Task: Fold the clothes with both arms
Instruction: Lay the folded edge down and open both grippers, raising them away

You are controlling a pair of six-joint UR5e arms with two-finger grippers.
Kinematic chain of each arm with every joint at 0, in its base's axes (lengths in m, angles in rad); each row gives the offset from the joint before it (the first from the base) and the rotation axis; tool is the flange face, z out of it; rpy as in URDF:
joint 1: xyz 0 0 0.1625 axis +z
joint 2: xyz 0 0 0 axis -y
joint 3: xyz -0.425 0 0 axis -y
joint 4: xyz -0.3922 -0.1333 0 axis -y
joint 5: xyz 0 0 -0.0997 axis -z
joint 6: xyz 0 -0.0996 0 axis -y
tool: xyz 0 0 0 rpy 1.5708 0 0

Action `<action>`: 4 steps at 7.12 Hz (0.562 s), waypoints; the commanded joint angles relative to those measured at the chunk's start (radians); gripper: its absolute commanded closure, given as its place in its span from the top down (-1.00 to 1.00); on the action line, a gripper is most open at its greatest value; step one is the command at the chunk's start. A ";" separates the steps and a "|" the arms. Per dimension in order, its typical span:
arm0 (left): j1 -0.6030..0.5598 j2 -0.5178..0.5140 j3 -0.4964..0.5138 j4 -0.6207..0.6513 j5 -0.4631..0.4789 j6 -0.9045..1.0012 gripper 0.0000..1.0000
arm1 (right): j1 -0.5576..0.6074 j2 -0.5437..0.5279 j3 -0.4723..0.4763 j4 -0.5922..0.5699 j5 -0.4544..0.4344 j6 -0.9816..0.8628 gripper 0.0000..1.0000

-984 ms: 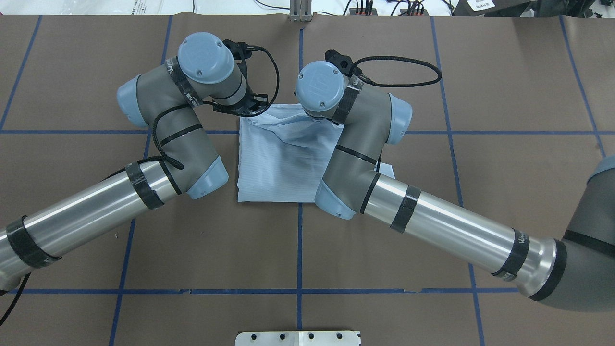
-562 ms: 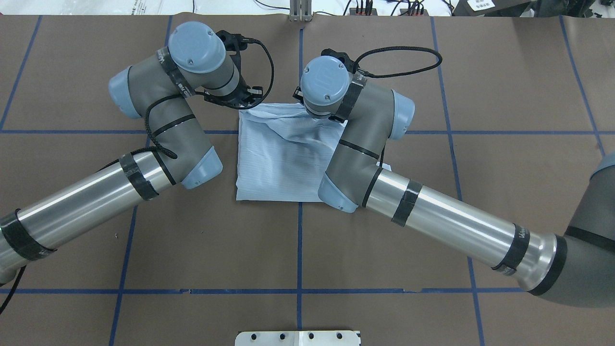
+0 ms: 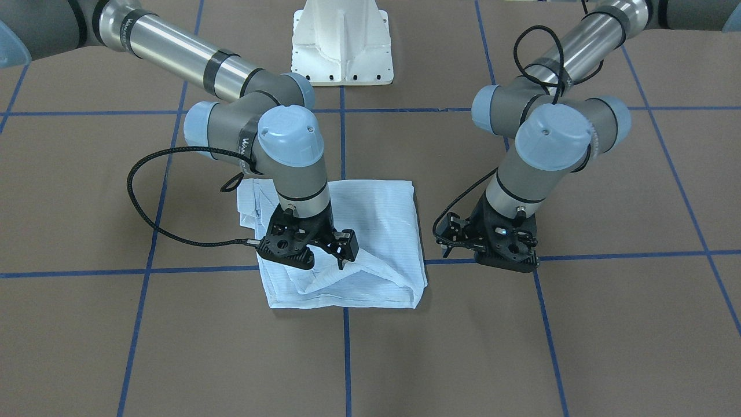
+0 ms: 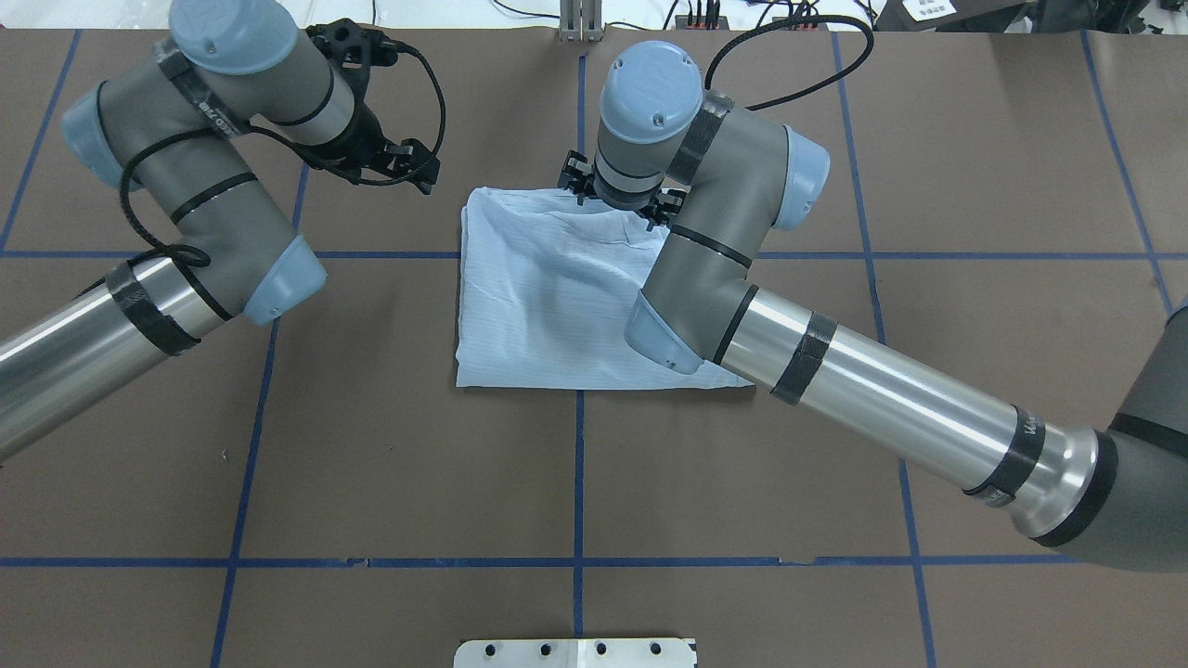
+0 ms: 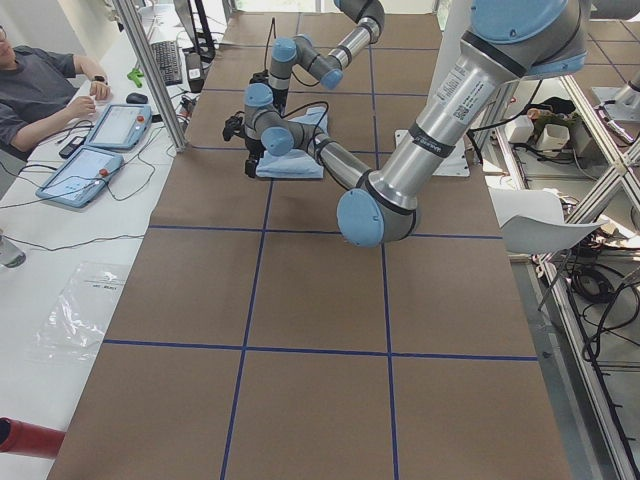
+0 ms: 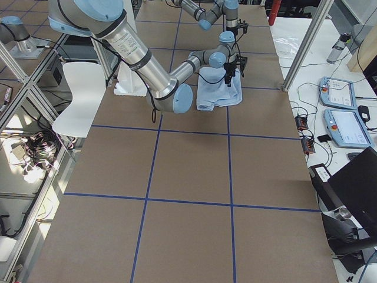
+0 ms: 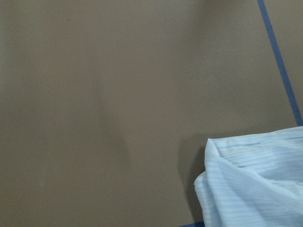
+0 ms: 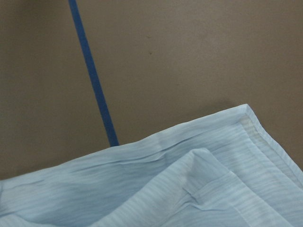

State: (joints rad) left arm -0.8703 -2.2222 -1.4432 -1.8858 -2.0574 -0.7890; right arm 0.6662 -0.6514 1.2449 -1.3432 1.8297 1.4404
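The light blue striped shirt (image 4: 543,297) lies folded into a rough square at the table's middle (image 3: 376,226), with a loose layered corner toward the far edge. My right gripper (image 3: 325,258) hovers just over the shirt's far edge, fingers spread, with no cloth between them; in the overhead view the wrist hides most of it. My left gripper (image 4: 419,167) is off the shirt, over bare table beside its far left corner (image 3: 444,242), open and empty. Both wrist views show only a shirt corner (image 7: 255,184) (image 8: 189,179) and table.
Brown table cover with blue tape grid lines (image 4: 577,482). The white pedestal base (image 3: 341,46) stands at the robot's side. A person (image 5: 40,85) sits at a side desk with tablets. A white chair (image 6: 76,88) stands beside the table.
Both grippers held the shirt's lifted edge at the far side. The left one let go and swung away to the left. The edge now lies flat under the right gripper.
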 commanded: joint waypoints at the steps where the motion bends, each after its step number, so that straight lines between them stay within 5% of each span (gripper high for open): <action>1: -0.016 0.070 -0.069 0.010 -0.013 0.056 1.00 | -0.010 -0.007 0.011 -0.011 0.019 -0.113 1.00; 2: -0.021 0.117 -0.148 0.057 -0.013 0.098 1.00 | 0.015 -0.028 0.028 -0.064 0.042 -0.206 1.00; 4: -0.059 0.162 -0.259 0.187 -0.013 0.251 1.00 | 0.126 -0.139 0.208 -0.283 0.132 -0.488 1.00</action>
State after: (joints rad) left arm -0.9070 -2.0957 -1.6308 -1.7690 -2.0701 -0.6230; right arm 0.7258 -0.7193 1.3474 -1.5108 1.9069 1.1177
